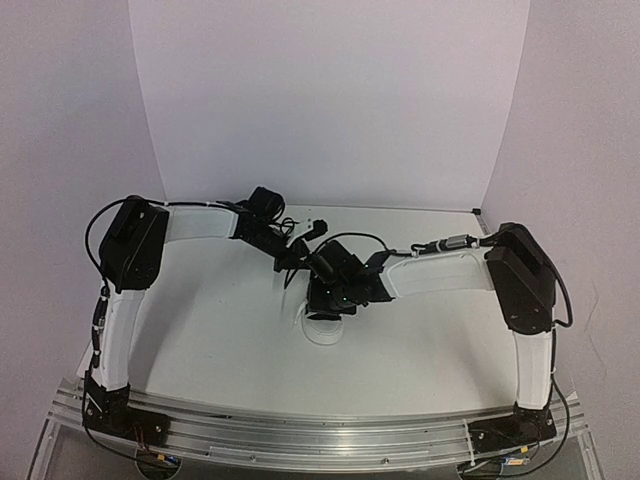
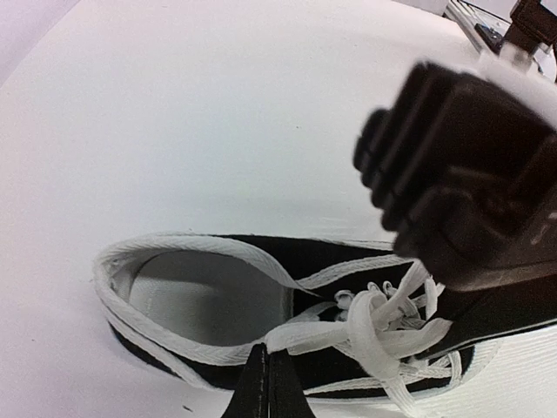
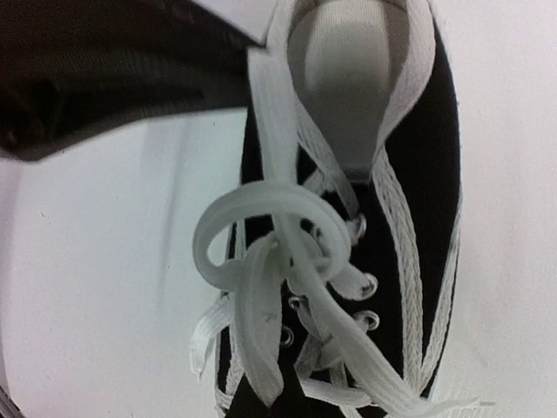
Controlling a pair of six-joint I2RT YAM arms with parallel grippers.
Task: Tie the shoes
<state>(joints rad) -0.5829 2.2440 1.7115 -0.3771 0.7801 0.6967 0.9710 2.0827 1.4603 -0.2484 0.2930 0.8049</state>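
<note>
Where the two arms meet at the middle of the desk [image 1: 220, 330], the black sneaker [image 3: 426, 174] lies mostly hidden beneath the right tool [image 1: 328, 303]. Its long axis runs front to back, with the white toe cap [image 1: 322, 332] towards the arm bases and the heel opening [image 3: 348, 78] away from them. The left tool [image 2: 265, 383] sits at the shoe's side by the opening, pinched closed on a strand of the white laces [image 3: 261, 218], which form a loose loop over the eyelets [image 3: 372, 283]. The right tool is closed too; whether it grips a lace I cannot tell.
</note>
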